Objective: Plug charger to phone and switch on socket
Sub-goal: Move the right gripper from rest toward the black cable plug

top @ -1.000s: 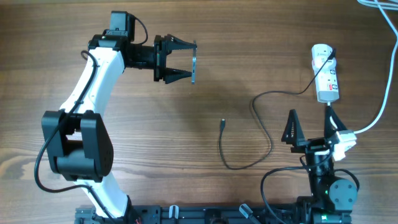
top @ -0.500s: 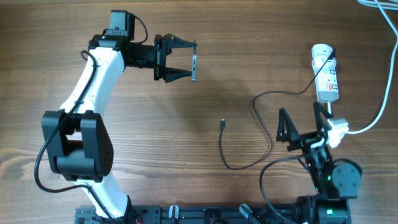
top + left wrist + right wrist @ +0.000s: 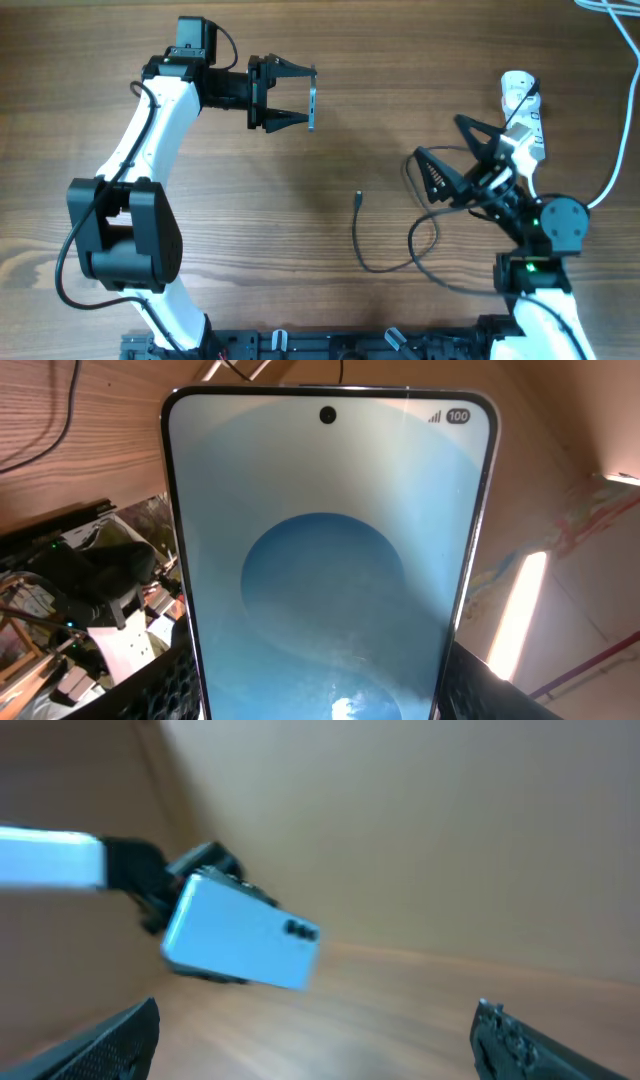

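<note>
My left gripper is shut on the phone and holds it edge-on above the table's far middle. The blue lit screen of the phone fills the left wrist view between the fingers of my left gripper. My right gripper is open and empty, raised over the charger cable. The cable's plug tip lies on the table left of it. The right wrist view is blurred and shows the phone far ahead of my right gripper. The white socket lies at the far right, partly behind my right arm.
A thicker white cable runs along the right edge of the table. The left arm's white links reach across the left side. A black rail lies along the front edge.
My right arm has swung up and to the left from near the front edge, and its open gripper now hangs over the cable loop. The left arm and the phone have not moved.
</note>
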Controlling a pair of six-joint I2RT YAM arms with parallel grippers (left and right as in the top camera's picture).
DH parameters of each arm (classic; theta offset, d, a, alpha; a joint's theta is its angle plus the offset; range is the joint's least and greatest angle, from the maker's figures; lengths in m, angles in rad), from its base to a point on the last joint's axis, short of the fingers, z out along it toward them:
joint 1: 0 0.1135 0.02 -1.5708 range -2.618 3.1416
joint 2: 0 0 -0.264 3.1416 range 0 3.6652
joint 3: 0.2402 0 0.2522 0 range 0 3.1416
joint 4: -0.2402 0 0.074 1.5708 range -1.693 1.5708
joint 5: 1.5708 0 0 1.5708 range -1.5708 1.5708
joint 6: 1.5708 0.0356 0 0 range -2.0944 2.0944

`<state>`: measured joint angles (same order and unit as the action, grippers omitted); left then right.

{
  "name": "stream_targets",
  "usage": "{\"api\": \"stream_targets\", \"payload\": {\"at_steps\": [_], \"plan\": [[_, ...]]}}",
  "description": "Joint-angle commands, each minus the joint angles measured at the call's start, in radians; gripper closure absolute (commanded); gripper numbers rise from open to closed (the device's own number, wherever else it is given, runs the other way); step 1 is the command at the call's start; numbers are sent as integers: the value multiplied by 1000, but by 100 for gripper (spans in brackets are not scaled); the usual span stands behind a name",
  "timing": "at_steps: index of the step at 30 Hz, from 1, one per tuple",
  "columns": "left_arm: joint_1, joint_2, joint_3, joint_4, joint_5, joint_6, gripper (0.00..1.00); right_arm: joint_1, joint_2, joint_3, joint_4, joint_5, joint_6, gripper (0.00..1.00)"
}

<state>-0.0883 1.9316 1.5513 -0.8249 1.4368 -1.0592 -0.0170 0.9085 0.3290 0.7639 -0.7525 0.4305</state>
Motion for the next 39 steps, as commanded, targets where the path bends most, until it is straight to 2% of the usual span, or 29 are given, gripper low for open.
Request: {"api": "stream_targets", "payload": {"at_steps": [1,8,12,17,21,27,31,34,39], "plan": [[6,-32,22,4,31,-4,37,-3,121,13,92,-157,227,0],[6,-32,22,3,31,-4,37,-3,241,13,121,-218,227,0],[6,-32,22,4,31,-4,37,-3,246,32,56,-214,214,0],[6,-32,22,4,31,-4,38,-3,246,130,-245,-191,88,0],[6,-32,22,3,31,-4,38,3,246,249,-583,-57,-37,0],[6,-32,22,3,31,-3,38,108,247,476,-1106,405,-196,0],[5,-32,22,3,31,-3,38,168,273,639,-1384,604,-195,0],[5,-32,22,3,31,-3,38,174,291,715,-1444,578,-194,0],[5,-32,22,3,31,-4,39,174,290,718,-1347,364,-109,0]]}}
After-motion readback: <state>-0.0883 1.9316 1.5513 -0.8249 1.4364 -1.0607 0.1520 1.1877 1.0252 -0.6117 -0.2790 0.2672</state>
